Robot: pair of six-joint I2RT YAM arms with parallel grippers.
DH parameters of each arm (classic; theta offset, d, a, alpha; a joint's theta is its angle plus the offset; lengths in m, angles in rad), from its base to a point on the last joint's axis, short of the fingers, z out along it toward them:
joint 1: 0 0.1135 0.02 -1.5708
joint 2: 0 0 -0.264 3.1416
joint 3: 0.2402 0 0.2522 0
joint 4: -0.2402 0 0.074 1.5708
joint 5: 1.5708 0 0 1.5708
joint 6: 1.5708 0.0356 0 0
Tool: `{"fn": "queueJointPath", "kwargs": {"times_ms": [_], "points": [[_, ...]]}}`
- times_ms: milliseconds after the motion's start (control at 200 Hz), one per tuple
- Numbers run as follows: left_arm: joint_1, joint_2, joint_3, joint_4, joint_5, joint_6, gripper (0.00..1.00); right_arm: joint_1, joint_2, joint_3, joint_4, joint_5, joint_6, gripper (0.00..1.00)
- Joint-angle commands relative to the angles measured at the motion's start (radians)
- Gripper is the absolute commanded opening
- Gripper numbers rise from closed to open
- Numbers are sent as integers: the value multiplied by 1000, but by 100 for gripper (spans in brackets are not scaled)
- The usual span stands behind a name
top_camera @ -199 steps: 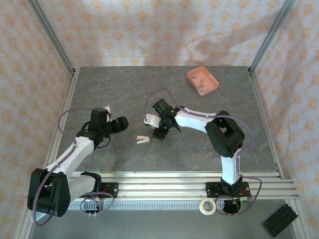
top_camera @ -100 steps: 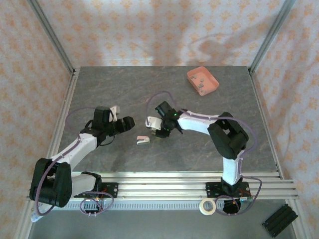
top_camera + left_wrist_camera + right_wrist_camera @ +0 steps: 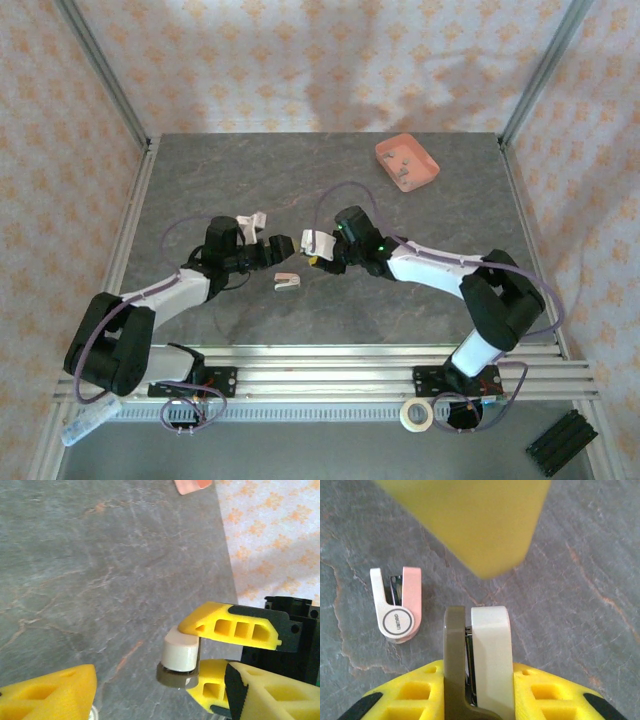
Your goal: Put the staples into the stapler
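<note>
Right gripper (image 3: 316,245) clamps the cream mini stapler (image 3: 490,645) at frame centre; left gripper (image 3: 279,243) gapes wide, empty, just beside. Staples (image 3: 403,166) lie in the salmon tray (image 3: 428,160), upper right. A misjudged handover could knock the stapler loose.

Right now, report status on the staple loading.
Left gripper open, empty. Right gripper shut on cream stapler. Staples lie in pink tray, far right. Pink stapler loose on table beside the grippers.
</note>
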Motion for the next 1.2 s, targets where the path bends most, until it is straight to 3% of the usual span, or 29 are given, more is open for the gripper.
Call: {"fn": "queueJointPath", "kwargs": {"times_ms": [0, 525, 886, 976, 1071, 1196], "points": [[-23, 21, 4, 89, 23, -23, 68, -5, -51, -15, 112, -47, 30, 29], [-93, 89, 60, 146, 17, -23, 54, -5, -88, -46, 180, -64, 68, 29], [-109, 99, 64, 213, 49, 5, 15, -5, -103, -65, 196, -66, 84, 29], [-109, 89, 68, 200, 37, 42, 13, -7, -116, -77, 191, -61, 91, 33], [-109, 71, 61, 202, 22, 100, 10, -20, -135, -90, 189, -67, 124, 45], [-109, 50, 62, 177, 22, 216, 6, -66, -168, -100, 171, -132, 181, 54]]}}
